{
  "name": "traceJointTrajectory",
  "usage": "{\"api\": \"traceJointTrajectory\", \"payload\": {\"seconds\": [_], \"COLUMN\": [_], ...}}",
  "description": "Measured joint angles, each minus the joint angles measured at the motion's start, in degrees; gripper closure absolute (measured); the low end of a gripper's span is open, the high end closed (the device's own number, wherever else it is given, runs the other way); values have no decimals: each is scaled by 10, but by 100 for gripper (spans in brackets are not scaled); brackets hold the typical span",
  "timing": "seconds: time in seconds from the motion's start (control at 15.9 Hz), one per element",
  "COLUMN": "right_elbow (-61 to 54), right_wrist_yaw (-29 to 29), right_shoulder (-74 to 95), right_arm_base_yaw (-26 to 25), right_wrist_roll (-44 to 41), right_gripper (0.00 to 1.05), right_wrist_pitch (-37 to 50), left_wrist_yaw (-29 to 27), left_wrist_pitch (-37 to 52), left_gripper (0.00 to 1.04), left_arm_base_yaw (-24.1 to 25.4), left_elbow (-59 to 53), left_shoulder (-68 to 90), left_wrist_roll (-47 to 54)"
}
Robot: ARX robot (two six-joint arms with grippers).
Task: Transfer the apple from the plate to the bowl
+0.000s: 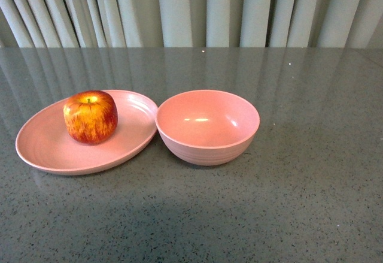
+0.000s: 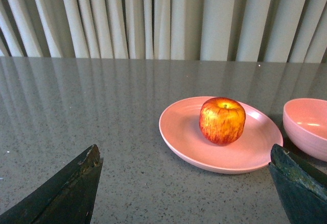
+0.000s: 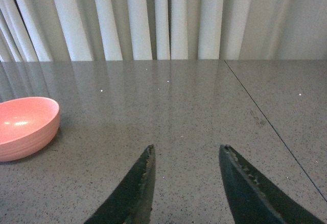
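Front view gives me the whole job at once: a grey speckled stone table (image 1: pixel 299 203) running back to a pale pleated curtain (image 1: pixel 179 11), with neither of my arms in that picture. On the table, to my left, lies the wide oval pink plate (image 1: pixel 42 143), and just beside it on the right stands the deep pink bowl (image 1: pixel 203 152), rims so near that I cannot tell whether they touch. The bowl is empty. The apple (image 1: pixel 90 116) sits upright, stem up, on the plate, at about its middle, so nothing of the move is done yet; I judge this to be the start, the reach not yet begun. My left pincer (image 2: pixel 185 152) is spread wide and empty, low over the table on the near side of the plate, with the apple straight ahead between its two dark fingers in the left wrist view. My right pincer (image 3: pixel 187 150) is also parted and holds nothing, over bare table well to the right of the bowl, which only shows at the edge of its view. The left arm is the better placed one. The next move, as I read it, calls for going forward and up over the plate's raised rim, then coming down around the apple's widest part before pinching, since the glossy round skin could slip from a grip taken too high.
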Motion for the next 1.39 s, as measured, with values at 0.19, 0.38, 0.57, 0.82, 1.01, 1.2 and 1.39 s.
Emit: {"api": "traceJointTrajectory", "payload": {"seconds": [0.19,0.38,0.57,0.82,1.01,1.2,1.39], "right_elbow": [0,0,0,0,0,0,0], "right_wrist_yaw": [0,0,0,0,0,0,0], "right_shoulder": [0,0,0,0,0,0,0], "right_arm_base_yaw": [0,0,0,0,0,0,0], "right_wrist_roll": [0,0,0,0,0,0,0], "right_gripper": [33,5,7,7,7,7,7], "right_wrist_pitch": [0,0,0,0,0,0,0], "left_wrist_yaw": [0,0,0,0,0,0,-88], "left_wrist_pitch": [0,0,0,0,0,0,-136], "left_gripper": [7,7,7,7,7,7,7], "left_arm_base_yaw": [0,0,0,0,0,0,-41], "left_elbow": [0,0,0,0,0,0,54], "left_shoulder": [0,0,0,0,0,0,82], "left_wrist_roll": [0,0,0,0,0,0,-43]}}
